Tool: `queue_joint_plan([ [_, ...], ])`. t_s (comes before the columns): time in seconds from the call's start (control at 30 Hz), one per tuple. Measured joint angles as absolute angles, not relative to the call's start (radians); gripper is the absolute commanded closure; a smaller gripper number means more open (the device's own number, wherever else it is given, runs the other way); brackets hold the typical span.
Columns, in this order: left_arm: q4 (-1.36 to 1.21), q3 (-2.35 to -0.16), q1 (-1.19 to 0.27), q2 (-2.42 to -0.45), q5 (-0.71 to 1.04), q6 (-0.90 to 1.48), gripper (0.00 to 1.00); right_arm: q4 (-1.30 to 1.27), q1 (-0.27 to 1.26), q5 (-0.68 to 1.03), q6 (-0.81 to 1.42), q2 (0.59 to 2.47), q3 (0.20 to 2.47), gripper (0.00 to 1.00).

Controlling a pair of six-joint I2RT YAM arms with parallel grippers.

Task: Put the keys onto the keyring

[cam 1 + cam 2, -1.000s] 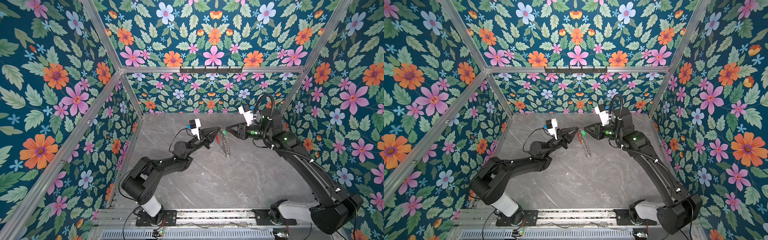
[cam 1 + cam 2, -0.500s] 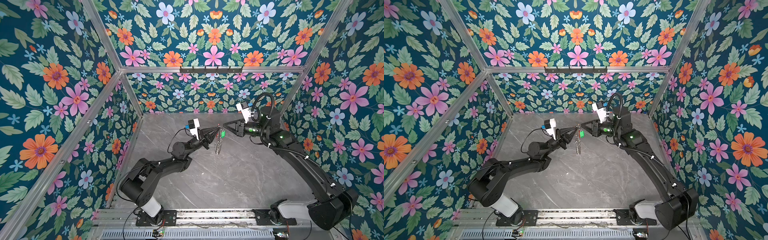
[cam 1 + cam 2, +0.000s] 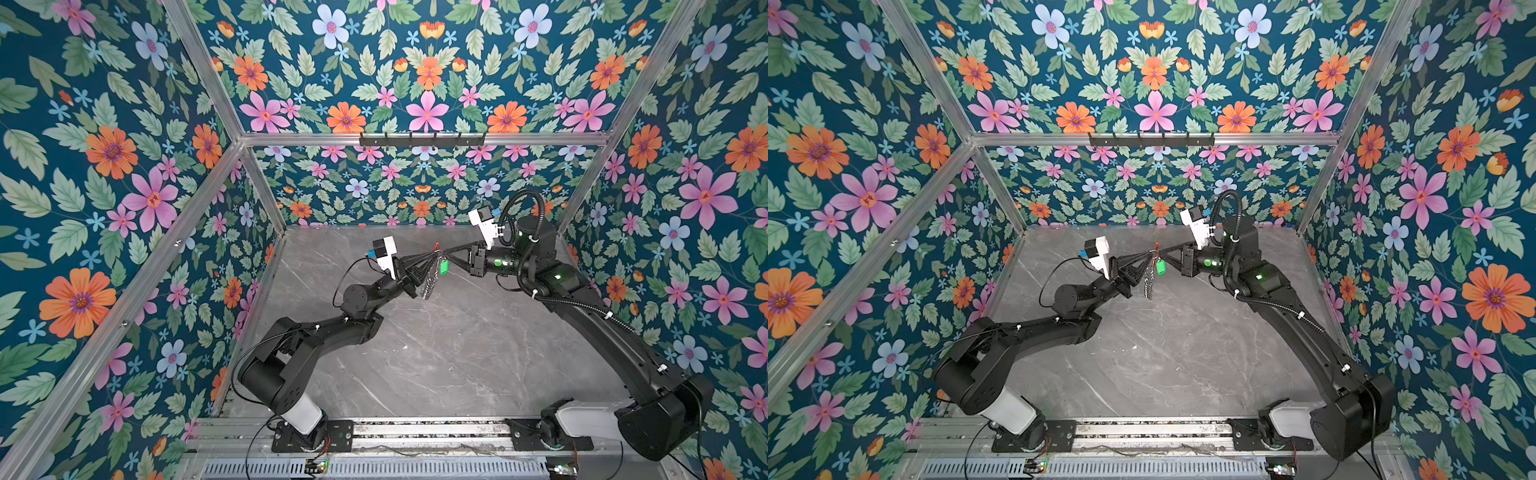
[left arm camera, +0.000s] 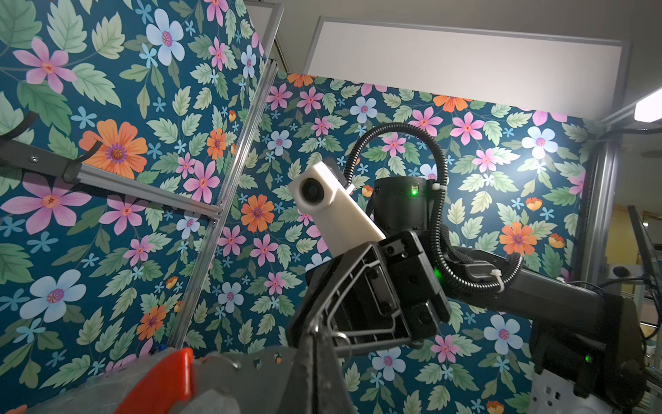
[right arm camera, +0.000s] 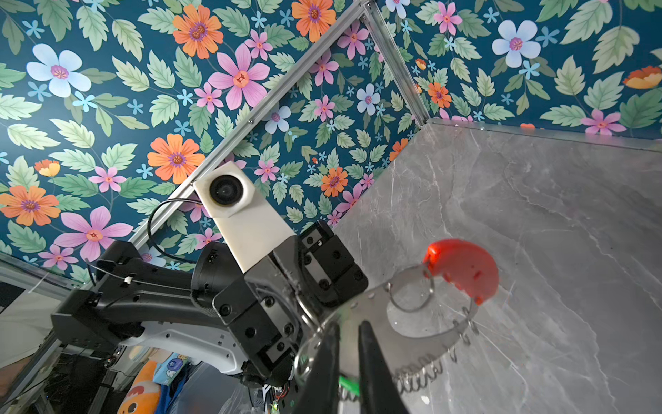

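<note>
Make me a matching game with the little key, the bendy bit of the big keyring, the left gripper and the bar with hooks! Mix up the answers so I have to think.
Things:
1. key
2. curved piece of the keyring
3. left gripper
4. hook rail

Matches:
A. up on the back wall
B. red
C. shut on the keyring
D. green head

Right pairs: 1-D, 2-B, 3-C, 4-A.
</note>
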State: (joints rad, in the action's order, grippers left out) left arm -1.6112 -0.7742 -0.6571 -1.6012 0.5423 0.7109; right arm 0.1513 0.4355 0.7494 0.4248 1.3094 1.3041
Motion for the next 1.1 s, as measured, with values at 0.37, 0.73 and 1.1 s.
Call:
queue_joint_plan([
  [0.37, -1.621, -0.788, -0.661, -1.612, 0.541, 0.736, 1.0, 0.123, 0.443, 0.756, 0.445, 1.299, 1.277, 0.86],
  [0.73, -1.623, -0.806, -0.662, -1.617, 0.48, 0.746, 1.0, 0.071, 0.476, 0.764, 0.493, 1.321, 1.264, 0.88],
  [1.1, -1.615, -0.863, -0.663, -1.685, 0.422, 0.741, 1.0, 0.124, 0.495, 0.624, 0.507, 1.327, 1.276, 0.89],
])
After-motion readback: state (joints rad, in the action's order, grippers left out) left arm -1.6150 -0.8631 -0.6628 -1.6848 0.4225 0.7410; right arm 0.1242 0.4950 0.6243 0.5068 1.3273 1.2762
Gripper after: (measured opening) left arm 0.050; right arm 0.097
